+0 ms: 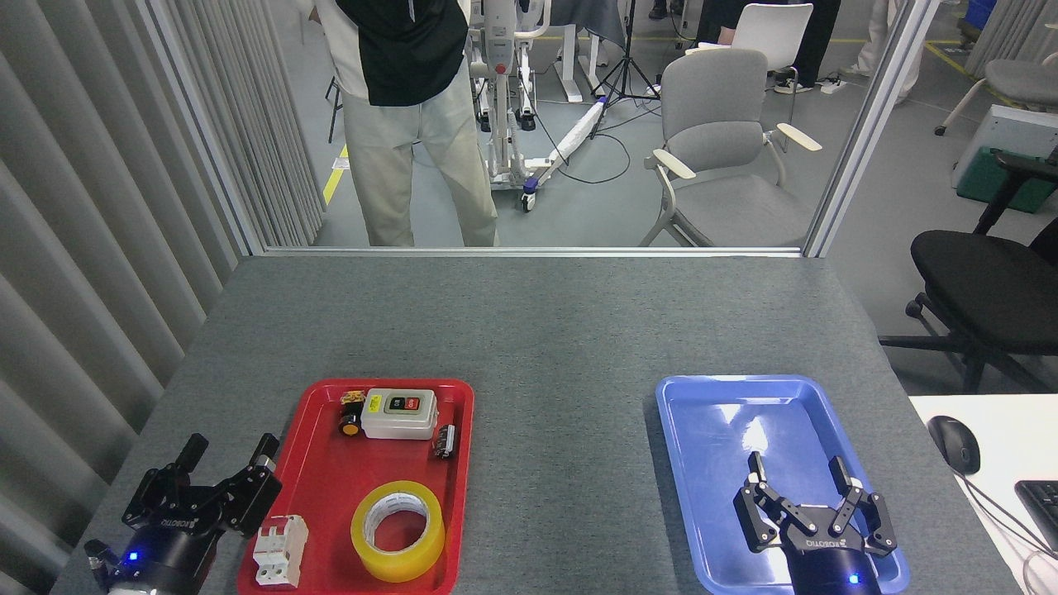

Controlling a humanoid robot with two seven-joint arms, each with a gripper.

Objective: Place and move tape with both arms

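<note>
The tape (397,530), a yellow translucent roll with a white printed core, lies flat in the near part of the red tray (318,475). My left gripper (229,455) hovers open over the table just left of the red tray, apart from the tape. Over the near half of the blue tray (727,413) my right gripper (798,469) is open with nothing between its fingers.
The red tray also holds a grey switch box (399,413), a white breaker (280,549) and small dark parts (445,440). A person (409,124) stands beyond the table's far edge. Chairs (719,149) stand behind. A mouse (958,444) lies on a white desk at right.
</note>
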